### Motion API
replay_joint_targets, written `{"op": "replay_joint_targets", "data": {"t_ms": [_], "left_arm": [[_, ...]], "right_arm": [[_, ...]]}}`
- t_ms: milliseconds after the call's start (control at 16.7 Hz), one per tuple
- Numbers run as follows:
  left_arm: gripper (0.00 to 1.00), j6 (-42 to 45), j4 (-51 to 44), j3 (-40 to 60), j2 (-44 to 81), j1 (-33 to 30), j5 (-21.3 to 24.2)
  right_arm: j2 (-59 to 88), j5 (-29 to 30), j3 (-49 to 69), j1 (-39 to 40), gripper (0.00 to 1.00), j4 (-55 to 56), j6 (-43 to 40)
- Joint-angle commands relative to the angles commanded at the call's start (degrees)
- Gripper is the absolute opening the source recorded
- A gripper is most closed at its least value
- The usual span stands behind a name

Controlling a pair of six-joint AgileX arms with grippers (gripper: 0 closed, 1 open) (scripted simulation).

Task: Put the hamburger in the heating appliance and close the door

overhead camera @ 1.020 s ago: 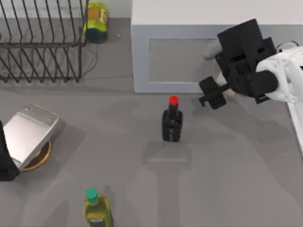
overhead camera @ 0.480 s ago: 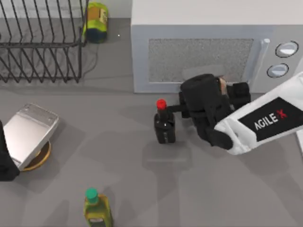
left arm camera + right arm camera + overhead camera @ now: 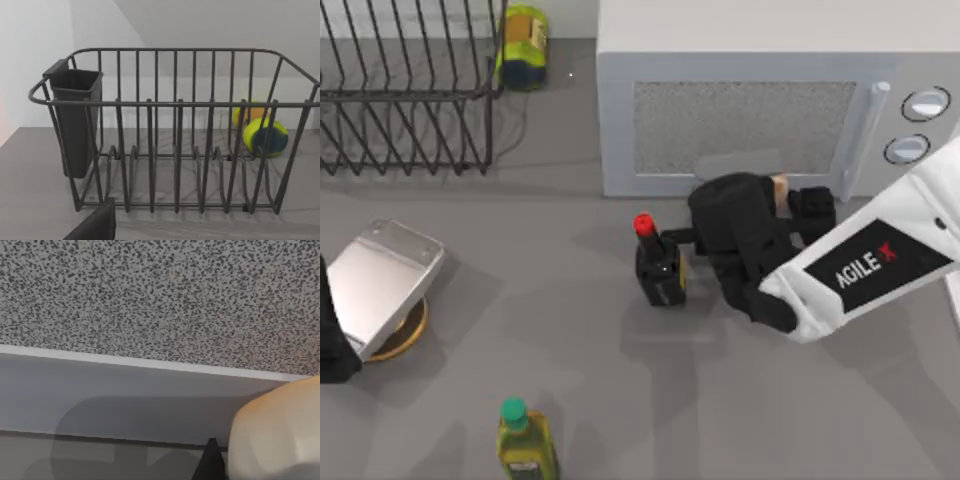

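Note:
The pale grey microwave (image 3: 740, 50) stands at the back right, and its door (image 3: 745, 125) is closed, with the bar handle (image 3: 856, 140) upright beside two knobs. My right gripper (image 3: 785, 200) hangs low just in front of the door, shut on the hamburger (image 3: 780, 186), which shows as a tan sliver between black parts. In the right wrist view the cream bun (image 3: 277, 435) sits close against the speckled window (image 3: 160, 300). My left gripper (image 3: 330, 345) is parked at the table's left edge.
A black bottle with a red cap (image 3: 658, 268) leans left, touching my right arm's wrist. The black wire rack (image 3: 405, 95) fills the back left, with a yellow-green bottle (image 3: 523, 35) lying behind it. A green-capped bottle (image 3: 525, 440) stands near the front edge. A metal plate on a tan disc (image 3: 382, 285) lies at the left.
My right arm swung down and left across the microwave front, carrying the hamburger. Its wrist pushed the black bottle left and tipped it. The handle and knobs came into sight.

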Motion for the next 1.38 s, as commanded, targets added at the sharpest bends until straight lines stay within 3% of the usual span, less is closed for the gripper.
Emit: {"op": "replay_joint_targets", "data": {"t_ms": [780, 1320, 1380], "left_arm": [[1.0, 0.0, 0.0, 0.0, 0.0, 0.0, 0.0], [1.0, 0.0, 0.0, 0.0, 0.0, 0.0, 0.0], [0.92, 0.0, 0.0, 0.0, 0.0, 0.0, 0.0]], "right_arm": [[0.0, 0.0, 0.0, 0.0, 0.98, 0.0, 0.0], [0.0, 0.0, 0.0, 0.0, 1.0, 0.0, 0.0], [0.0, 0.0, 0.0, 0.0, 1.0, 0.0, 0.0]]}}
